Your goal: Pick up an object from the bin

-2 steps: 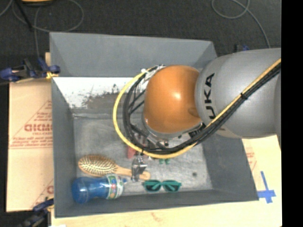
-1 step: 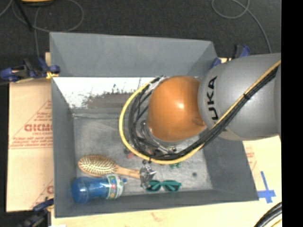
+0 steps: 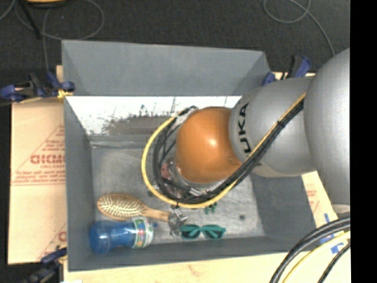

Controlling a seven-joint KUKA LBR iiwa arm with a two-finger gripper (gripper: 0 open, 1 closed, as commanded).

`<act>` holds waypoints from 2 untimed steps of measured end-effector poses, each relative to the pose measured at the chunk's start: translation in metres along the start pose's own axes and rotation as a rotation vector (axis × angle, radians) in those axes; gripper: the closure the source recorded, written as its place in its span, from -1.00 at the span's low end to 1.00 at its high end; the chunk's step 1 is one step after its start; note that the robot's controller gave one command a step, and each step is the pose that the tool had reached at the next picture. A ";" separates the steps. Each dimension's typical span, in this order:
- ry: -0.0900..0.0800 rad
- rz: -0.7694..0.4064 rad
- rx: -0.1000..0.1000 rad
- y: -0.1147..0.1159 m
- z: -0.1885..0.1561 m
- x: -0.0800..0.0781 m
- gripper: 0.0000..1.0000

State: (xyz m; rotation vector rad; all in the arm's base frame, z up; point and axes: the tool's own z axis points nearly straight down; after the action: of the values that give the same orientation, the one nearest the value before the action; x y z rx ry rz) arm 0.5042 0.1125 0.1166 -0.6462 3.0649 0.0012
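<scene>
- Grey arm [image 3: 283,128] comes in from the view's right, nearest the lens. Its orange cover [image 3: 203,146] sits over the bin's middle, ringed by looped yellow and black cables [image 3: 146,164].
- Below that cover the gripper [image 3: 176,221] pokes out near the front wall; I cannot tell whether it is open or closed.
- Its tip is at the handle end of a hairbrush [image 3: 121,206], whose pale oval head lies to the view's left.
- Green sunglasses [image 3: 203,232] lie just right of the tip.
- A blue bottle [image 3: 121,234] lies on its side in front of the brush, in the front-left corner of the grey bin [image 3: 76,175].
</scene>
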 end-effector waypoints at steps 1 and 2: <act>-0.009 0.008 0.001 0.008 0.043 0.004 1.00; -0.009 0.009 0.001 0.008 0.043 0.004 1.00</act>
State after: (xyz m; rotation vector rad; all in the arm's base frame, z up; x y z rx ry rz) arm 0.4981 0.1185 0.0739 -0.6302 3.0589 0.0034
